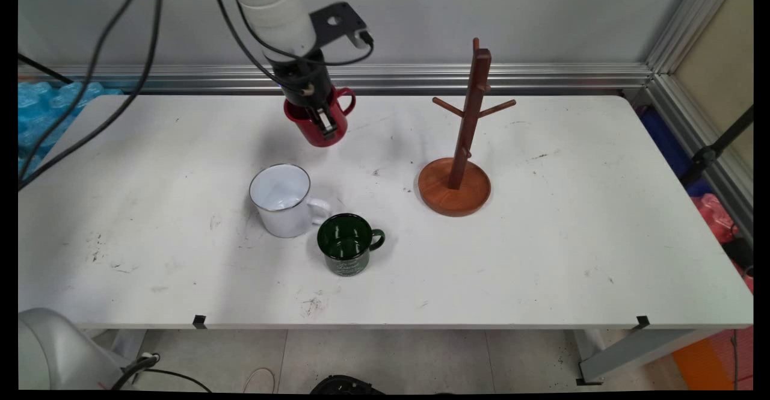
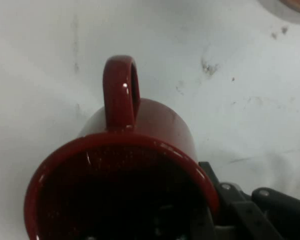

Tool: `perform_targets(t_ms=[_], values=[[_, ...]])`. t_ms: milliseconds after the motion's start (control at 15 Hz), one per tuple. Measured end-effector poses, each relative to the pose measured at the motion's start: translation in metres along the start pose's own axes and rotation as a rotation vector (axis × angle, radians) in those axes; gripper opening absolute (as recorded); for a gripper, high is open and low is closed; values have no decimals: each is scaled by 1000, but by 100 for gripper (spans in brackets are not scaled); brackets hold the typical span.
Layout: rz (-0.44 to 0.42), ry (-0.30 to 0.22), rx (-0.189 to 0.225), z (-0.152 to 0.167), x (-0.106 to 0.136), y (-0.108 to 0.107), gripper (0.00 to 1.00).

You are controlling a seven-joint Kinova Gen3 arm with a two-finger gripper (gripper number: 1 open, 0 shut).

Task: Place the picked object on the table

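— Where is the gripper (image 1: 325, 124) now?

— Near the far edge of the table (image 1: 541, 255), left of the middle. Its fingers are closed on the rim of the red mug (image 1: 317, 124), one inside and one outside. The mug looks lifted and tilted.

— And around it?

— The white mug (image 1: 283, 201) and the green mug (image 1: 348, 245) stand just beside each other toward the near edge. The wooden mug tree (image 1: 460, 153) stands to the right, well apart.
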State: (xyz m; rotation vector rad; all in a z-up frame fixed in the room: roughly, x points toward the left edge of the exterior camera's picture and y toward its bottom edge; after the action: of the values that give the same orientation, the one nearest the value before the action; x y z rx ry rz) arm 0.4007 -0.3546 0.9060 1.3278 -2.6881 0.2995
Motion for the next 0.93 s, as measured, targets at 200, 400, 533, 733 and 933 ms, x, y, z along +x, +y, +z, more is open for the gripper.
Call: perform_targets(t_ms=[200, 400, 533, 733, 933], values=[[-8, -30, -6, 22, 11, -1, 0], [-19, -56, -14, 43, 21, -3, 0], [-25, -66, -24, 56, 28, -3, 0], [-33, -81, -38, 72, 33, -3, 0], [-39, -95, -46, 85, 37, -5, 0]])
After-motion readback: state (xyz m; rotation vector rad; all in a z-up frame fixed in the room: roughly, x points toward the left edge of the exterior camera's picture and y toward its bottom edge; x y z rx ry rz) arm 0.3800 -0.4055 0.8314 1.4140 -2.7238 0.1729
